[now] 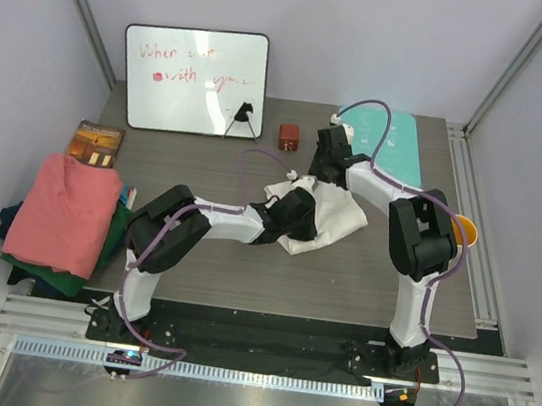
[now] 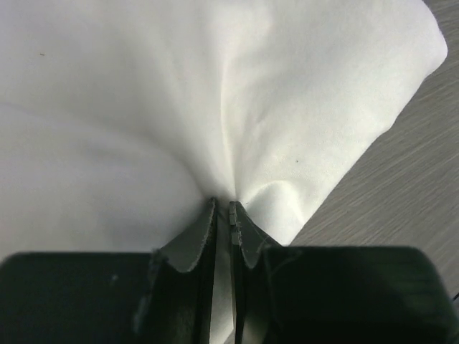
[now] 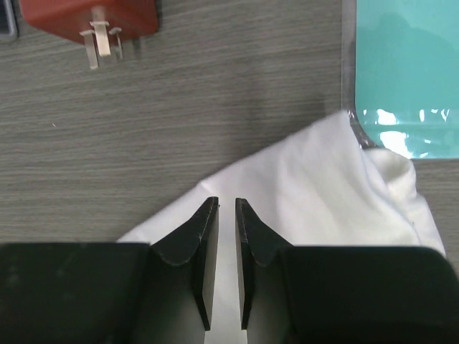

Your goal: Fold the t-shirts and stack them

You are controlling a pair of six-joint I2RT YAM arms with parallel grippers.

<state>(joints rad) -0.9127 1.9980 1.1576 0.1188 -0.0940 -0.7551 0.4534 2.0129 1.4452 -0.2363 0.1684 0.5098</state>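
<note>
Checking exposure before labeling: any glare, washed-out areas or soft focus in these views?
Top external: even light, soft shadows, faint writing on the whiteboard. Left wrist: the white t-shirt fills the frame, low contrast, folds soft. Right wrist: tabletop grain is sharp, with bright glare patches on the teal mat near its edge.

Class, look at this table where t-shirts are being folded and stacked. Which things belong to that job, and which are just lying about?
Belong to the job: white t-shirt, pink t-shirt, dark green t-shirt, navy t-shirt.

Just lying about: whiteboard, teal mat, book, small red-brown box.
</note>
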